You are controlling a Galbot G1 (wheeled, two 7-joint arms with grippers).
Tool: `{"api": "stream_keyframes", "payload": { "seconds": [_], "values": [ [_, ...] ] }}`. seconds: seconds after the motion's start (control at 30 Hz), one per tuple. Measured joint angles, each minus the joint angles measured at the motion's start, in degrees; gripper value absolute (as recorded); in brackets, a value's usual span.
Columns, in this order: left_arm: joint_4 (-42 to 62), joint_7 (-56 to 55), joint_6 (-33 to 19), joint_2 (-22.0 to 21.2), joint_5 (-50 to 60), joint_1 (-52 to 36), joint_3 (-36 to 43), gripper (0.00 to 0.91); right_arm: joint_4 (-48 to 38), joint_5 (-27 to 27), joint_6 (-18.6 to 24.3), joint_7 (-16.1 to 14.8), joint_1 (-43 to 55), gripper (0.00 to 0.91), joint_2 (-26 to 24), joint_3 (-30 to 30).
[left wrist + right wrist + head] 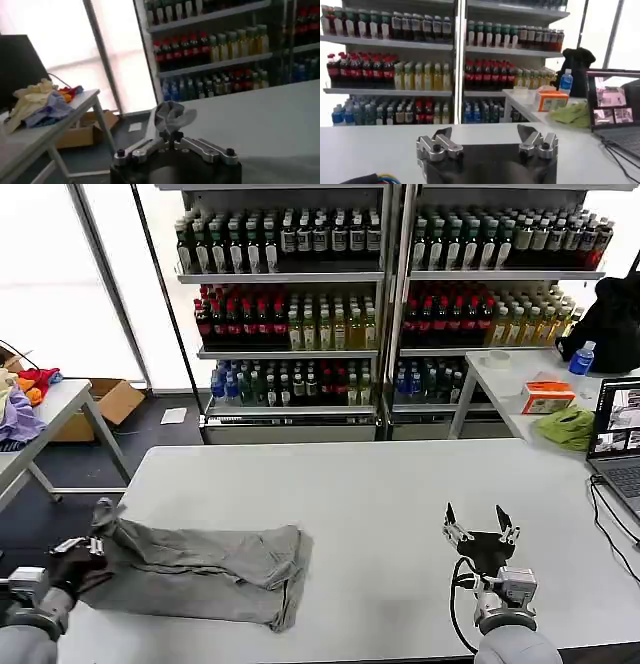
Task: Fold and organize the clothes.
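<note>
Shirt [205, 572] bunched on the table [400, 494]: our left gripper [95, 536] pinches its corner, probably thinly, so it may slip; right gripper [481, 524], well beside it, fingers spread.

Left gripper [172, 136] at 6 o'clock, closed on a bunched fold of the light grey shirt [172, 117], cloth rising above the fingers [145, 146]. White table [260, 117] stretching toward 3 o'clock. Shelves of bottled drinks [220, 55] from 12 to 2 o'clock. Side table [45, 131] at 9 o'clock, heaped with cream, lavender, red and orange garments [42, 102]. Cardboard box [85, 132] on the floor beneath it.
</note>
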Motion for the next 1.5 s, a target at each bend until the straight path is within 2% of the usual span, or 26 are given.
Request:
{"api": "stream_keyframes", "payload": {
  "seconds": [0.37,0.87,1.5],
  "values": [
    [-4.02,-0.98,0.60,-7.72,6.01,-1.10,13.68,0.000,3.18,-2.04,-0.16,-0.13,-3.40,0.907,0.89,1.12],
    [-7.18,-2.25,3.60,-9.37,6.53,-3.00,25.87,0.000,6.63,-4.28,0.01,0.14,-7.56,0.907,2.60,1.39],
    [-4.59,-2.67,4.68,-11.45,6.46,-7.43,32.48,0.000,7.96,-6.54,1.03,0.13,-11.12,0.907,3.99,1.01]
  ]
}}
